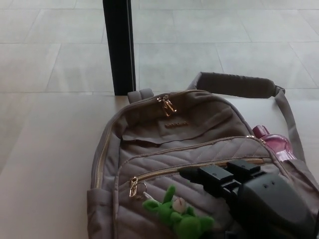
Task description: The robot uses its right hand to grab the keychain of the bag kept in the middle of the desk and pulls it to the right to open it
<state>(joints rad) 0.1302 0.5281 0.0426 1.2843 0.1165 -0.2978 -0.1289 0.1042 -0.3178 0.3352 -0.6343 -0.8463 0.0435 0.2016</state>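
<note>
bag (199,149) lies flat mid-table, its green plush keychain (178,219) hanging from the gold zipper pull (133,187) at the front pocket's left end. right hand (244,186) hovers over the pocket, fingers (212,175) spread, holding nothing. risk: closing on quilted fabric instead of the keychain, dragging the whole bag rightward.

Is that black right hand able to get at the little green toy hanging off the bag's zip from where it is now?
Probably yes. The right hand hovers over the bag, just right of the green keychain; nothing lies between them.
</note>
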